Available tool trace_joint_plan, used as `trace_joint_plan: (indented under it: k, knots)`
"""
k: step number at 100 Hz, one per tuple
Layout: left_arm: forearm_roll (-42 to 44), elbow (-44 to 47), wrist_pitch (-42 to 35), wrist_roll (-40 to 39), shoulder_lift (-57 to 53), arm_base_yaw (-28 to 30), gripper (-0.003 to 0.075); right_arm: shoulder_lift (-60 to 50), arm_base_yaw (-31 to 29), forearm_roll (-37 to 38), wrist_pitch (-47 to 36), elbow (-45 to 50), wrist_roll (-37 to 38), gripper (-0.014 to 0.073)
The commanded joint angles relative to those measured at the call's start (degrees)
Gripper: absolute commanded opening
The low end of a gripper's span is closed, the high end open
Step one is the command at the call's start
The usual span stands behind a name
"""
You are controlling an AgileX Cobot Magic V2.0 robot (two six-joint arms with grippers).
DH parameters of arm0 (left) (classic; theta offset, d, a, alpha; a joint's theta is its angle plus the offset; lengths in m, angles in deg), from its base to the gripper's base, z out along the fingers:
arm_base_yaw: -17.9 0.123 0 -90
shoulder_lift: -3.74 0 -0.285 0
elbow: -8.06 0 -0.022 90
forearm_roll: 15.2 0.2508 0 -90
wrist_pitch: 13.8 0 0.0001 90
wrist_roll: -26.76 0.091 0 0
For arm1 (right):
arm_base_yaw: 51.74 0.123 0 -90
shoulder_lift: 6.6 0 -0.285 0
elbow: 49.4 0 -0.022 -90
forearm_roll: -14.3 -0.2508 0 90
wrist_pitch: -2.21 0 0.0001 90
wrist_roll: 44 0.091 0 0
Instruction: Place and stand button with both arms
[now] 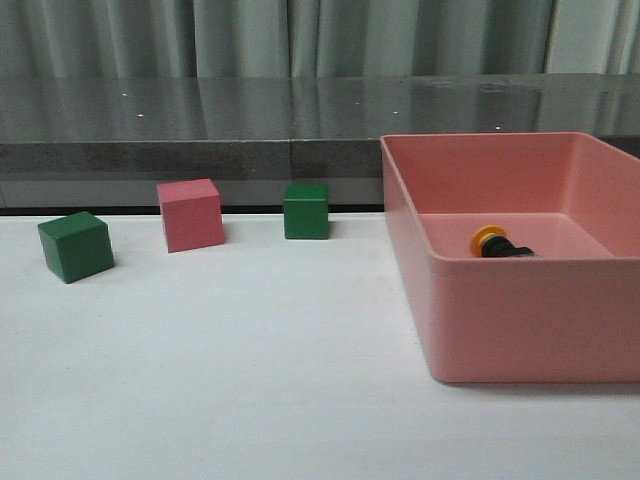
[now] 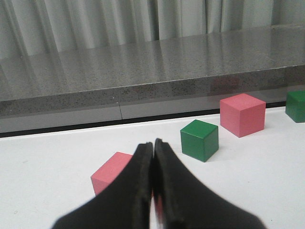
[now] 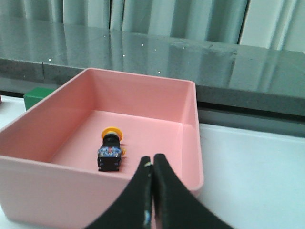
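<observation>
The button (image 1: 497,243) lies on its side inside the pink bin (image 1: 520,330) on the white worktop (image 1: 250,380). Both grippers, left (image 2: 153,148) and right (image 3: 152,162), have their jaws clenched on nothing. Pink cube (image 1: 190,214) between two green cubes (image 1: 76,246) (image 1: 306,211).

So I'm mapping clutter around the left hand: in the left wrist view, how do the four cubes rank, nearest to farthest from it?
1. Near pink cube, right beside the shut left hand, partly hidden by it.
2. Near green cube, a bit beyond.
3. Far pink cube, farther back toward the ledge.
4. Far green cube, at the picture's edge.
</observation>
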Motion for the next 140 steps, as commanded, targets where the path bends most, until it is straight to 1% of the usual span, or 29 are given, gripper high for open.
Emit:
trace_joint_plan:
  k: [1,4,7,13,20,25,32,39,50,58,73,78,89,96,103,109,115,117,120,124,125,130,140]
  knots:
    - [-0.05,2.62,-4.43,-0.45,-1.77,0.06,-0.0019,0.02,-0.24,0.59,-12.42,-1.13,0.01,-0.0113]
    - [-0.05,2.62,-4.43,-0.45,-1.77,0.06,-0.0019,0.02,-0.24,0.59,-16.24,-1.22,0.08,-0.0113]
    - [-0.05,2.62,-4.43,-0.45,-1.77,0.06,-0.0019,0.02,-0.17,0.34,-18.19,-1.61,0.40,-0.0113]
    - [-0.05,2.62,-4.43,-0.45,-1.77,0.06,-0.0019,0.30,-0.17,0.28,-18.01,-4.15,2.30,-0.0113]
    - [-0.05,2.62,-4.43,-0.45,-1.77,0.06,-0.0019,2.18,-0.17,0.28,-10.43,-9.68,4.61,-0.0113]
    - [-0.05,2.62,-4.43,-0.45,-1.77,0.06,-0.0019,4.82,-0.17,0.28,-0.91,-14.80,4.78,-0.0113]
    - [-0.05,2.62,-4.43,-0.45,-1.77,0.06,-0.0019,10.36,0.02,0.28,10.02,-22.58,4.60,-0.0113]
    - [-0.05,2.62,-4.43,-0.45,-1.77,0.06,-0.0020,18.00,0.15,0.28,16.89,-29.87,4.60,-0.0113]
    - [-0.05,2.62,-4.43,-0.45,-1.77,0.06,-0.0019,29.51,0.15,-1.74,23.24,-40.62,4.60,-0.0113]
    - [-0.05,2.62,-4.43,-0.45,-1.77,0.06,-0.0019,37.98,0.20,-3.84,24.84,-46.90,4.54,-0.0113]
    - [-0.05,2.62,-4.43,-0.45,-1.77,0.06,-0.0019,53.30,0.21,-8.89,23.74,-55.52,4.41,-0.0113]
    - [-0.05,2.62,-4.43,-0.45,-1.77,0.06,-0.0019,58.13,0.21,-9.35,23.69,-58.01,4.25,-0.0113]
    - [-0.05,2.62,-4.43,-0.45,-1.77,0.06,-0.0019,68.14,0.44,-9.35,26.31,-63.72,2.25,-0.0099]
    - [-0.05,2.62,-4.43,-0.45,-1.77,0.06,-0.0019,74.64,1.48,-9.35,28.41,-67.26,-0.85,-0.0043]
    - [-0.05,2.62,-4.43,-0.45,-1.77,0.06,-0.0020,80.93,2.85,-9.35,31.02,-70.69,-5.58,0.0076]
    - [-0.05,2.62,-4.43,-0.45,-1.77,0.06,-0.0020,86.32,3.78,-9.35,32.99,-73.63,-8.13,0.0227]
    - [-0.05,2.62,-4.43,-0.45,-1.77,0.06,-0.0019,90.90,4.35,-9.35,35.31,-76.14,-8.55,0.0386]
    - [-0.05,2.62,-4.43,-0.45,-1.77,0.06,-0.0019,92.58,4.56,-9.29,36.04,-77.06,-8.55,0.0418]
    - [-0.05,2.62,-4.43,-0.45,-1.77,0.06,-0.0019,95.29,4.61,-9.29,37.29,-78.34,-8.55,0.0491]
    - [-0.05,2.62,-4.43,-0.45,-1.77,0.06,-0.0019,97.89,4.61,-9.29,39.28,-80.19,-8.55,0.0552]
    - [-0.05,2.62,-4.43,-0.45,-1.77,0.06,-0.0019,98.89,4.61,-9.29,39.95,-80.79,-8.55,0.0579]
    - [-0.05,2.62,-4.43,-0.45,-1.77,0.06,-0.0019,102.17,4.56,-9.24,41.95,-82.83,-8.49,0.0610]
    - [-0.05,2.62,-4.43,-0.45,-1.77,0.06,-0.0019,107.44,4.41,-9.24,45.97,-86.14,-8.45,0.0599]
